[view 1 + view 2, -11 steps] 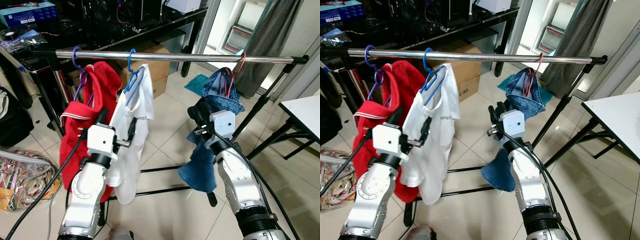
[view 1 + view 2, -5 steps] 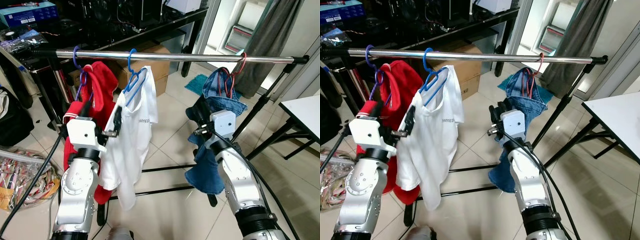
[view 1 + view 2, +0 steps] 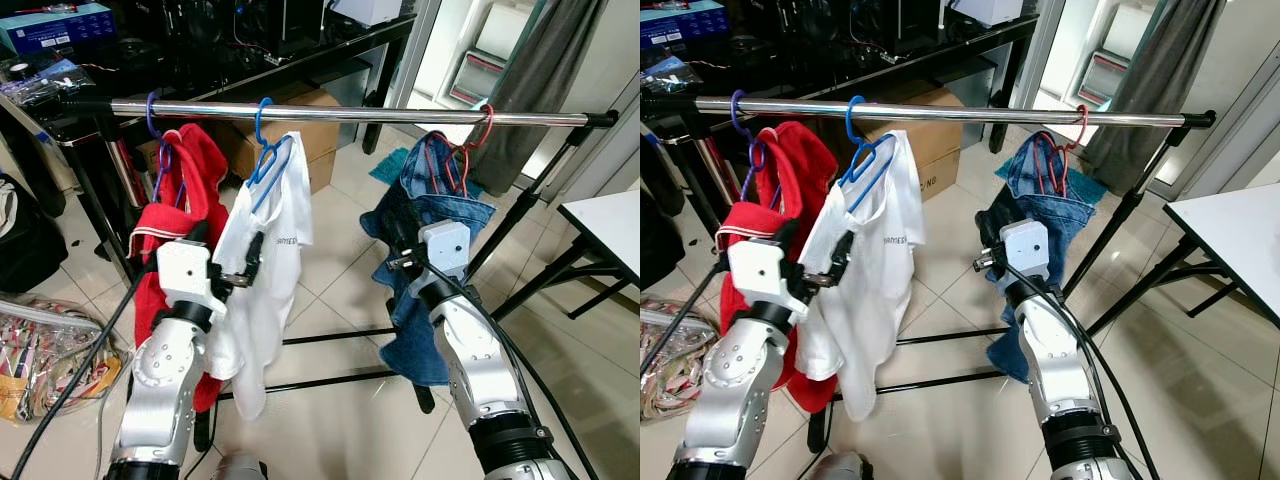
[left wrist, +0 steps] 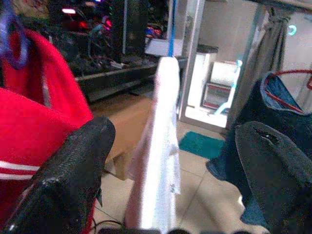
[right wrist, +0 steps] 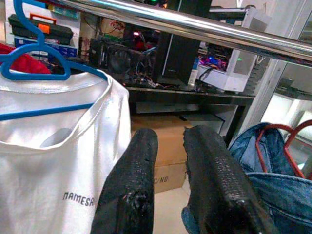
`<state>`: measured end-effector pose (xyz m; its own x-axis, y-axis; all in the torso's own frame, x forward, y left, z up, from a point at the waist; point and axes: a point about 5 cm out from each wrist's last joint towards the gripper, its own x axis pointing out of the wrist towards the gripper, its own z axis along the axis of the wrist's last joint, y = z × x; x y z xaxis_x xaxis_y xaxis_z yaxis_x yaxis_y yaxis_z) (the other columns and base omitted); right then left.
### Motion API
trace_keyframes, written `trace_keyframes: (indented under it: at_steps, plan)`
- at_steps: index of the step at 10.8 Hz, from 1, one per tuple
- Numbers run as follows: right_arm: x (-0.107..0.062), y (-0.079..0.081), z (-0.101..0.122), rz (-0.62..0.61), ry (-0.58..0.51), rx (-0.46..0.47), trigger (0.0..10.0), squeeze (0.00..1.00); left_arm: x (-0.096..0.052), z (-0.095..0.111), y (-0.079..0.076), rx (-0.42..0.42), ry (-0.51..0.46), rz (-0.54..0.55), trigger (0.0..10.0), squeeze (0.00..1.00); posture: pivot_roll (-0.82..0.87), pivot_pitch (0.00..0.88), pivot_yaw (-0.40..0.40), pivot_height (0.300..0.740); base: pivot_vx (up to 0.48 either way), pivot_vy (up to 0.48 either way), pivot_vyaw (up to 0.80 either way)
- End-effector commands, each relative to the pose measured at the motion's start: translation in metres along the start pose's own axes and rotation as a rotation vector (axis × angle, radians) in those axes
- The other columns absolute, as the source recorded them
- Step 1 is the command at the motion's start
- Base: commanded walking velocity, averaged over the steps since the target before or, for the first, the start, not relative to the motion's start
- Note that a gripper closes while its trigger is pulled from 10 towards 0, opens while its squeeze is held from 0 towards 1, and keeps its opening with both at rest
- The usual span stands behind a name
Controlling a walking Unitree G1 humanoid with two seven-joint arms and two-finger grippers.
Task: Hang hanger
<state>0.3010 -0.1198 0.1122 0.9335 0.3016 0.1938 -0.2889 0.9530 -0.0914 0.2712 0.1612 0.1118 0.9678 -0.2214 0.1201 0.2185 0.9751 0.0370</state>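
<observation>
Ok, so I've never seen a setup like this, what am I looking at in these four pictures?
It's a humanoid robot at a clothes rail. The two wide pictures come from cameras in its head, looking down at its silver left arm and right arm. The other two come from a camera on each wrist, looking along that arm's black jaws. On the rail hang a red top on a purple hanger, a white shirt on a blue hanger and jeans on a red hanger. The left jaws stand open by the white shirt; the right jaws are nearly closed beside the jeans. Neither holds anything.
</observation>
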Motion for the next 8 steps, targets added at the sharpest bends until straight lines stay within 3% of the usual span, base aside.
trace_keyframes:
  at_steps: [1,3,8]
  plan:
    - [-0.0009,-0.0036,-0.0022,-0.019,0.012,0.005,10.0,0.0,0.0026,-0.0075,-0.0062,-0.008,0.051,-0.03,10.0,0.0,0.35,0.03,-0.089,0.74,0.0,0.0,0.0]
    - [-0.0017,-0.0045,-0.0025,-0.019,0.015,0.004,10.0,0.0,0.0053,-0.0154,-0.0051,-0.031,0.108,0.01,10.0,0.0,0.34,0.029,-0.091,0.74,0.0,0.0,0.0]
    - [-0.001,-0.0023,-0.0026,-0.008,0.018,0.005,10.0,0.0,0.0104,-0.0115,-0.0054,-0.014,0.088,0.024,10.0,0.0,0.34,0.033,-0.093,0.74,0.0,0.0,0.0]
